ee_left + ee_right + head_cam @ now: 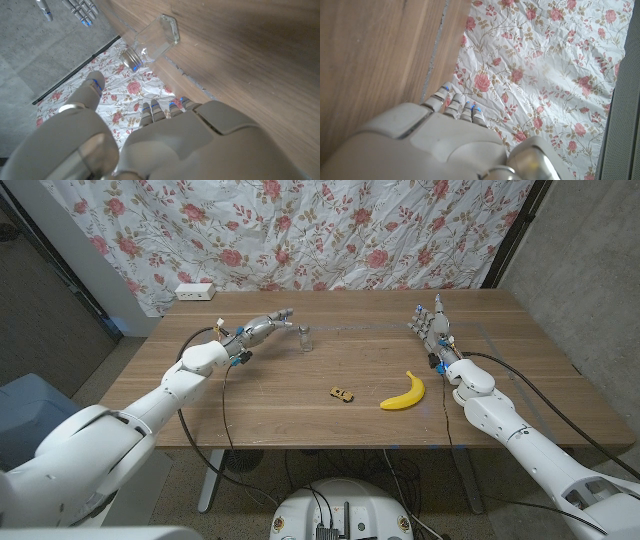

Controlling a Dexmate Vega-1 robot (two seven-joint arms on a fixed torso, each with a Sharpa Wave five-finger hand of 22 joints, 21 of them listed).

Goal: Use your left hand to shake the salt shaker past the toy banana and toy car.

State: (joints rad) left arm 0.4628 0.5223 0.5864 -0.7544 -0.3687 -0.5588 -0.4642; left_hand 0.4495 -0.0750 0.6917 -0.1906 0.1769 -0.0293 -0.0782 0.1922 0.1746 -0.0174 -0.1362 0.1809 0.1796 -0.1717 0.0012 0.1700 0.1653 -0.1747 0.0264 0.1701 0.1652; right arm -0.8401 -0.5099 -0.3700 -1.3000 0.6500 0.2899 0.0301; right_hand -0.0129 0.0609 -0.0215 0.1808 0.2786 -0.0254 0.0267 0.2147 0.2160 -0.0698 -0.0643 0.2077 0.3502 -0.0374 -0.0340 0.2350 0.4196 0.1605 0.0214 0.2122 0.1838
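Toy car (pixel 342 393) and toy banana (pixel 403 392) side by side, apart, low centre of the head view on the wooden bench (pixel 300 415). Above them, glass salt shaker (pixel 305 339) upright, upper centre-left, untouched. Left hand (pixel 262 329) just left of shaker, fingers (pixel 283 314) spread, empty. Right hand (pixel 432 323) upper right, fingers extended upward, slightly parted, empty. White power strip (pixel 195 291) at far left edge; floral curtain (pixel 330 230) behind.

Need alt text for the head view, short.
The left robot hand reaches toward a small glass salt shaker standing on a wooden table, not yet touching it. Nearer the robot lie a toy car and a toy banana; the right robot hand waits open.
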